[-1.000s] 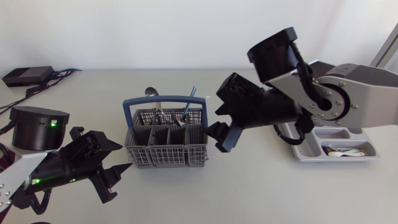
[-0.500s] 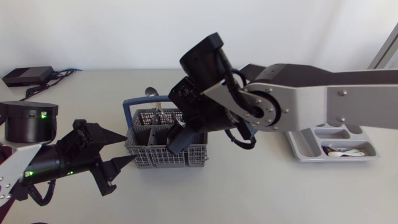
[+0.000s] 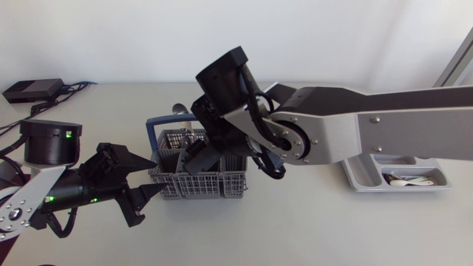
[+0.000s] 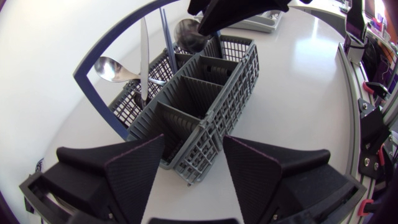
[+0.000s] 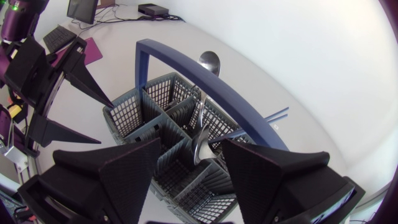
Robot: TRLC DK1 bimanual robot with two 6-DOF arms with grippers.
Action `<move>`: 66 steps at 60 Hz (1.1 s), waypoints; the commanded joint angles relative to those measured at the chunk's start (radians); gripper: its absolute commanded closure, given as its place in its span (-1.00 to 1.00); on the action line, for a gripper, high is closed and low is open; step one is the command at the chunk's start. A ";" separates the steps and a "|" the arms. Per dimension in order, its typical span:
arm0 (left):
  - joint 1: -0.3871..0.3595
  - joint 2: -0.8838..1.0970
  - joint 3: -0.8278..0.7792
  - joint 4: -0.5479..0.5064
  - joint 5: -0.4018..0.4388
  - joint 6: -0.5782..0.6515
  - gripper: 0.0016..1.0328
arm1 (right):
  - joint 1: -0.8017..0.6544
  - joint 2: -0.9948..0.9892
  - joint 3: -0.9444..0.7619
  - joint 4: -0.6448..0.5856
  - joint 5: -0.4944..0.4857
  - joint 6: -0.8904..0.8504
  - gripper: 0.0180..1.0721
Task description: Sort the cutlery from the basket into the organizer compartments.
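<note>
the right jaws, spread apart, hang at a slant over the basket (image 3: 214, 185), lined up on an upright shiny piece of cutlery (image 5: 200, 142) in one cell, likely to pinch it out. the left jaws, also apart, straddle the basket's end, probably to steady it. the organizer (image 3: 362, 177) sits well apart on the counter (image 3: 310, 229), ready to receive pieces.

1 small black box (image 3: 33, 90) with cables (image 3: 74, 87) lies at the far left corner of the pale table (image 3: 295, 229).

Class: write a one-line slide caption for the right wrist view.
Open matte black right pincer hovers over grey plastic cutlery basket with blue handle.
</note>
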 commanded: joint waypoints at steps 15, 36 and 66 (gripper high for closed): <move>-0.011 0.034 0.007 0.029 0.008 -0.033 -0.25 | -0.003 0.039 0.028 0.017 0.008 0.063 -0.21; -0.019 0.031 -0.005 0.032 0.008 -0.044 -0.25 | -0.040 0.062 0.033 0.019 -0.021 0.069 0.18; -0.022 -0.006 -0.019 0.017 0.008 -0.053 -0.25 | -0.063 0.084 0.039 0.002 -0.112 0.080 0.54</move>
